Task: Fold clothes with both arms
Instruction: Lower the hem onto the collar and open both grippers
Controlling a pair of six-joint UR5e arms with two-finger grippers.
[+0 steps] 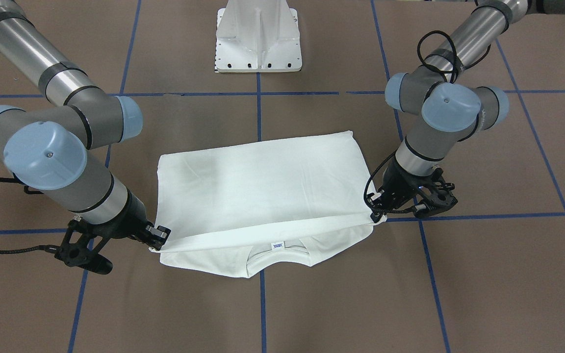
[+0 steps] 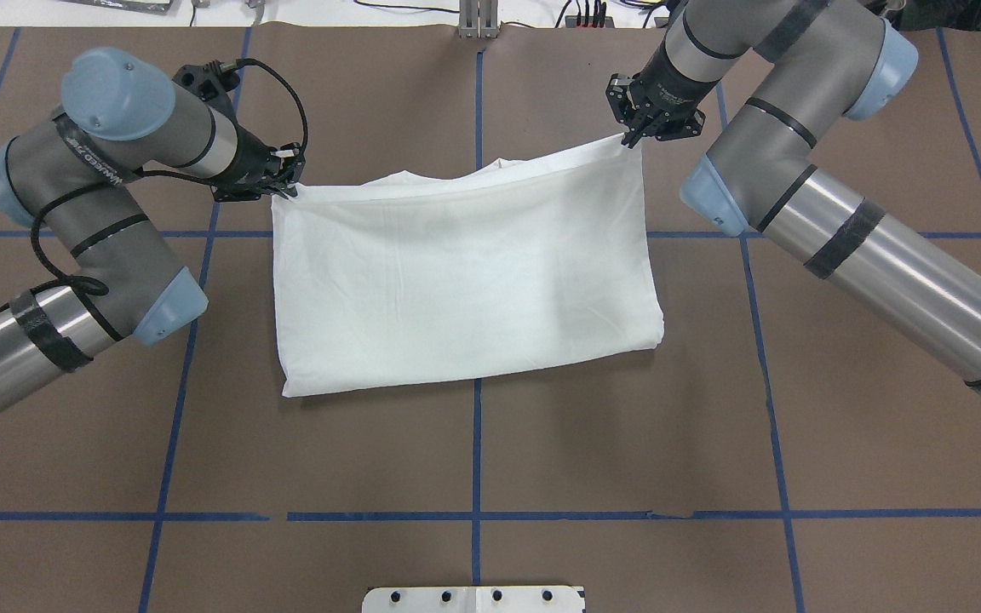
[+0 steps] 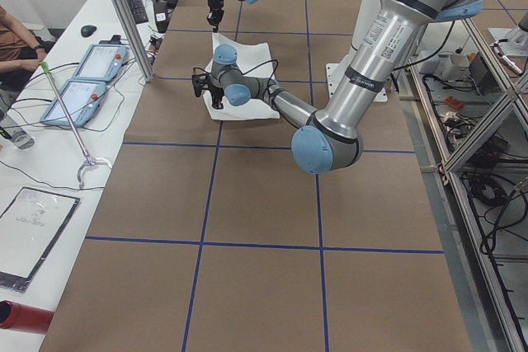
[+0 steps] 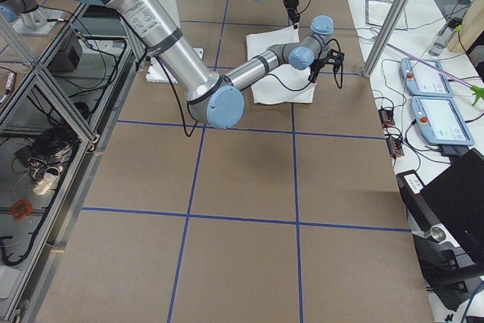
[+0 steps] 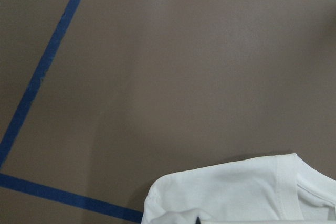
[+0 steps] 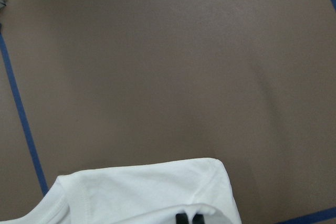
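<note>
The white long-sleeved cotton T-shirt (image 2: pixel 465 272) is lying mid-table on the brown tabletop with blue tape lines (image 2: pixel 627 443), doubled over toward its collar. The black two-finger left gripper (image 2: pixel 286 185) and the black two-finger right gripper (image 2: pixel 633 134) are each pinching a corner of the raised top edge, fingers closed on the cloth, above the small neck label (image 1: pixel 277 246).

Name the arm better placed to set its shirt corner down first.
Left, probably: the left gripper holds its T-shirt corner lower than the right gripper does; both leave shoulder cloth uncovered.
</note>
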